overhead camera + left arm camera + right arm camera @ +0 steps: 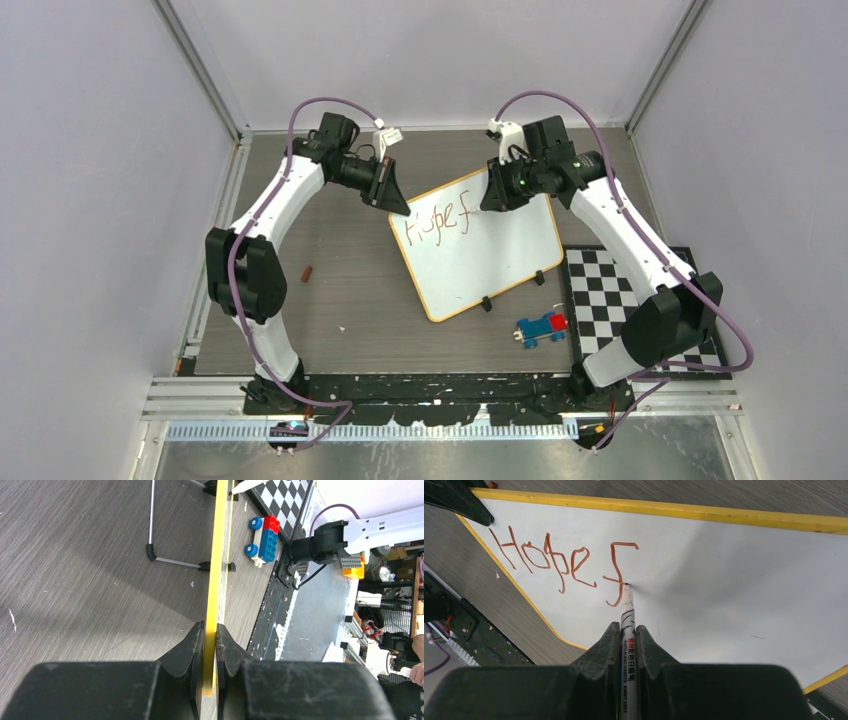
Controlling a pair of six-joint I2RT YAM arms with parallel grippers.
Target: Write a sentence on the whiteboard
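Observation:
The whiteboard [490,255] lies tilted on the table, white with a yellow-orange rim [649,507]. My left gripper [395,195] is shut on its top left rim [213,580], seen edge-on between the fingers [195,645]. My right gripper [628,630] is shut on a white marker [627,615]. The marker tip touches the board beside the crossbar of the letter "f". The sentence [564,565] reads "Hope f" in reddish-brown strokes, also visible in the top view [435,225].
A blue and red toy brick car [541,328] sits near the board's lower corner, also seen in the left wrist view [263,540]. A black-and-white checkered mat [610,300] lies to the right. A small brown piece [308,273] rests left of the board.

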